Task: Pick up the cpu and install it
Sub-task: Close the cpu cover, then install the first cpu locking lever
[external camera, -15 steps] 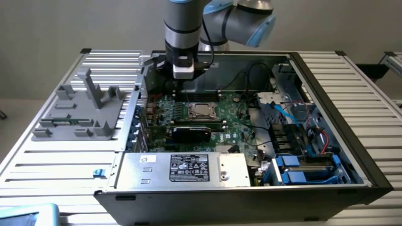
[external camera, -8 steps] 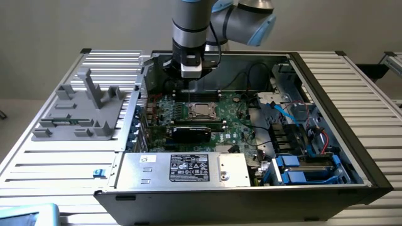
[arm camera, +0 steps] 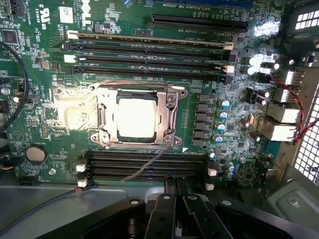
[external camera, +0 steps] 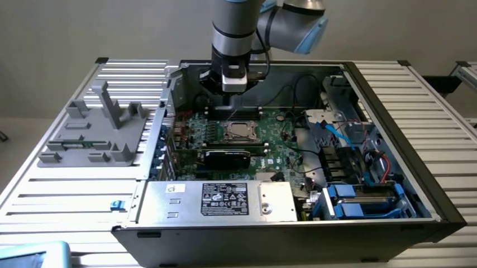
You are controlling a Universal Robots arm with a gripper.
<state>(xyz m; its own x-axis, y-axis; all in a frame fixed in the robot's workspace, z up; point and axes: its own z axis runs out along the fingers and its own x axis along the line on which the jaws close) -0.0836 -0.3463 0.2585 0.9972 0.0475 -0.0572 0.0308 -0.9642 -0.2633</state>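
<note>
I've got the gripper (arm camera: 174, 185) shut and empty inside the case (external camera: 261, 243). The cpu (arm camera: 137, 117) sits in its socket (arm camera: 172, 118), just ahead of the fingertips.

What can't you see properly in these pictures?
- Wrist view: any printing on top of the cpu is washed out by glare.
- Wrist view: the claw is shut, and most of it is cut off by the picture's edge.
- Exterior view: the writing on the black label is too small to read.
- Exterior view: whatever lies behind the arm is hidden by it.
</note>
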